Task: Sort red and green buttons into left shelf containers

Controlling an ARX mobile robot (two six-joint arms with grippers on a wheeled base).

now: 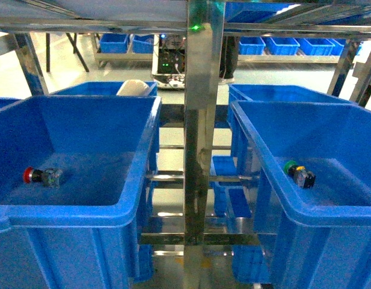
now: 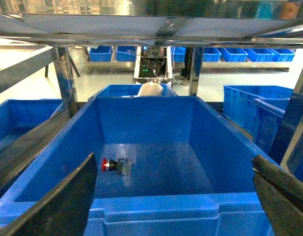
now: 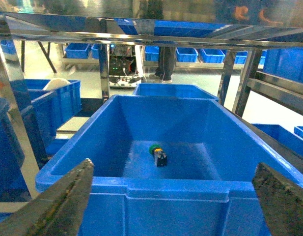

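Note:
The red button (image 1: 35, 175) lies on its side on the floor of the left blue bin (image 1: 65, 214), near the bin's left wall. The green button (image 1: 298, 173) lies on the floor of the right blue bin (image 1: 317, 214). Neither gripper shows in the head view. In the left wrist view my left gripper (image 2: 173, 157) is open in front of the left bin's near rim (image 2: 176, 201), the red button (image 2: 109, 164) beyond it. My right gripper (image 3: 173, 164) is open before the right bin's rim (image 3: 176, 184), apart from the green button (image 3: 157, 153).
A steel upright post (image 1: 197, 120) stands between the two bins, and a steel shelf runs overhead. More blue bins sit behind; the back left one holds a white object (image 1: 134, 88). An electronics cart (image 1: 170, 60) and further bins stand across the aisle.

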